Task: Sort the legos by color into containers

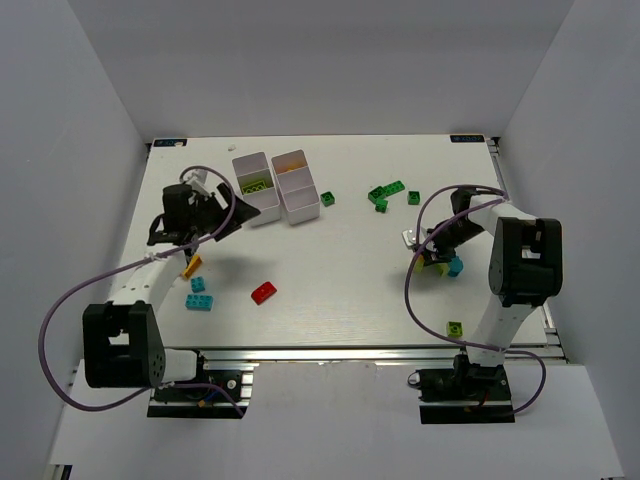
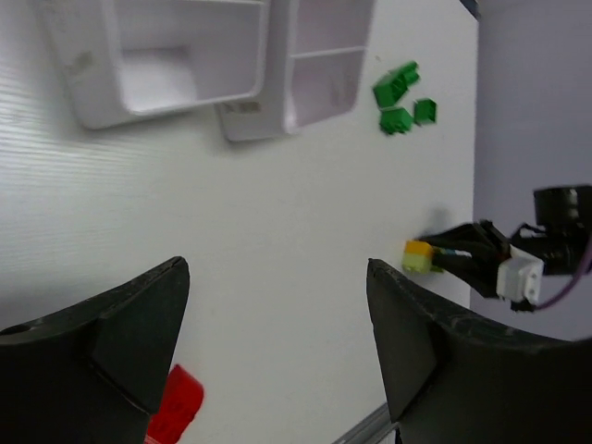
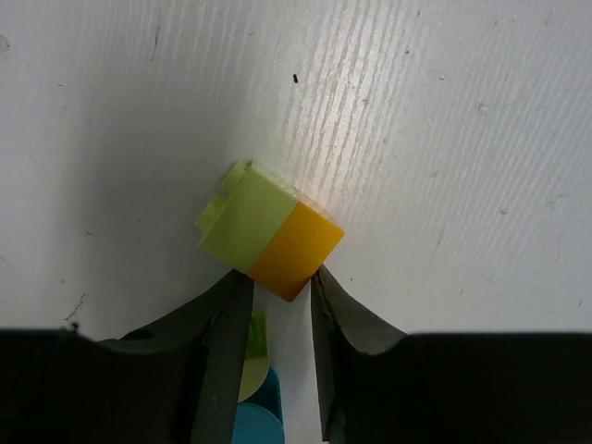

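White ribbed table (image 1: 340,275), legos (image 1: 264,292), grey walls (image 1: 70,120)

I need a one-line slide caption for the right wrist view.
Right gripper flanking the orange end of a lime-and-orange lego stack, seen against the white table.

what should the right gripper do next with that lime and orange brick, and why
Probably squeeze the right gripper firmly on the lime-and-orange brick before lifting: its fingers flank the orange end, but whether they already pinch it is unclear, and the brick seems to rest on the table.
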`<move>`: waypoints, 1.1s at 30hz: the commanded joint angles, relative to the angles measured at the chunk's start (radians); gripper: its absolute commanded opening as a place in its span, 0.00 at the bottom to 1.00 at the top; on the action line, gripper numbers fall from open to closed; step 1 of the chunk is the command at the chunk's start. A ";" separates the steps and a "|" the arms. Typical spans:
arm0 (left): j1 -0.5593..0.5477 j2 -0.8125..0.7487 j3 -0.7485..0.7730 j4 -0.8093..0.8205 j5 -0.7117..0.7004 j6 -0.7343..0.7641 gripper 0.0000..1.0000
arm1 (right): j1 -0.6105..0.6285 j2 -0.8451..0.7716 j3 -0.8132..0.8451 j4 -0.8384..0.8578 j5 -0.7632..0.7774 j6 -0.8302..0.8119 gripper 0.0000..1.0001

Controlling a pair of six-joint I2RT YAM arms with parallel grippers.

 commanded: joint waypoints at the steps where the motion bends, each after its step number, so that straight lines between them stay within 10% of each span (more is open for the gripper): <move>1: -0.107 -0.033 -0.012 0.133 0.089 -0.043 0.86 | 0.004 -0.009 0.039 -0.086 -0.021 -0.054 0.32; 8: -0.257 0.050 -0.011 0.283 0.121 -0.116 0.87 | 0.063 -0.087 0.019 -0.108 -0.077 -0.023 0.29; 12: -0.271 0.070 0.006 0.296 0.121 -0.129 0.88 | 0.067 -0.124 -0.053 -0.001 -0.049 -0.002 0.64; 18: -0.271 0.058 0.028 0.244 0.115 -0.092 0.89 | 0.067 -0.145 -0.083 0.091 -0.025 -0.019 0.89; 33: -0.271 -0.040 -0.014 0.188 0.066 -0.067 0.90 | 0.152 -0.107 -0.093 0.184 -0.051 -0.112 0.89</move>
